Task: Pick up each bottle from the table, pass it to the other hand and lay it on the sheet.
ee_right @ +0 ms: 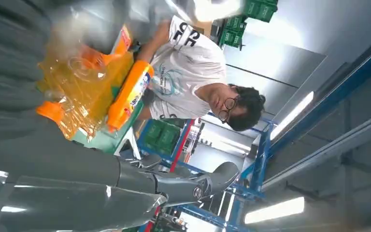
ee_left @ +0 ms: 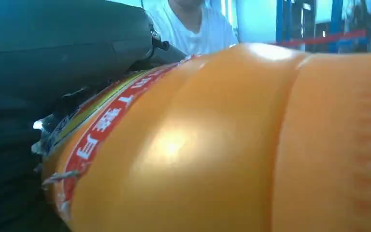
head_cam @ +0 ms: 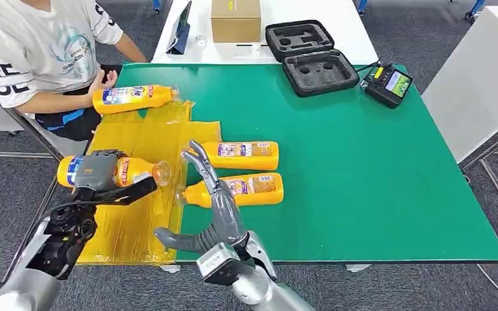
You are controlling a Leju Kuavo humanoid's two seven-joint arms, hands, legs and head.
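Left hand (head_cam: pixel 97 173) fingers wrapped round an orange plastic bottle with a clear cap (head_cam: pixel 122 171), held lying sideways over the crinkled yellow plastic sheet (head_cam: pixel 139 139); right hand (head_cam: pixel 211 207) holds nothing, fingers spread straight.
Right fingertips reach beside two more orange bottles (head_cam: pixel 240 155) lying on the green table mat (head_cam: pixel 376 181) at the sheet's 3 o'clock edge. Fourth orange bottle (head_cam: pixel 133 97) lies at the sheet's 12 o'clock, touching a seated person's hand (head_cam: pixel 100 81). At the mat's 12 o'clock: open black foam-lined case (head_cam: pixel 311 58), contents not discernible; beside it a black handheld controller (head_cam: pixel 389 84).
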